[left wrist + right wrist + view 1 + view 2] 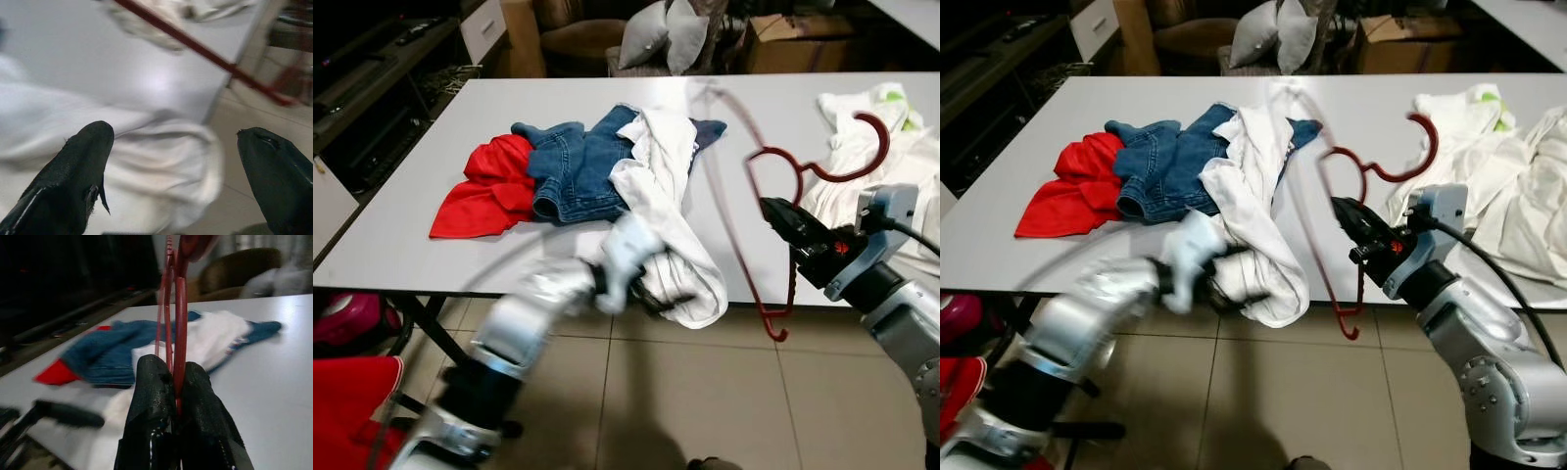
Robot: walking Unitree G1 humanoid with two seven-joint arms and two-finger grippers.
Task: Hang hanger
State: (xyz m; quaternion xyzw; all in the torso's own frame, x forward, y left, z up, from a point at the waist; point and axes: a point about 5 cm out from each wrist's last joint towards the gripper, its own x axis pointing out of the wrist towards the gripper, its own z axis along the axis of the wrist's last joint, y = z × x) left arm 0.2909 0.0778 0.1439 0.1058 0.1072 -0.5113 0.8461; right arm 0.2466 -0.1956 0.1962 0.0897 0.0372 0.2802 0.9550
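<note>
Right gripper [177, 382] jaws clamp red hanger [773, 196]; left gripper [181, 166], blurred, jaws spread, empty.

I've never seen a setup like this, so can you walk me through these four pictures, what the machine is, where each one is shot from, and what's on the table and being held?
This is a humanoid robot with two silver arms ending in black two-fingered grippers. Two pictures come from cameras in its head, looking down at a white table; the other two from cameras on its wrists. On the table lie a red garment, blue jeans, a white shirt draped over the near edge, and more white clothes on the right. The right gripper is shut on a red hanger. The left gripper, open and blurred, is at the white shirt.
</note>
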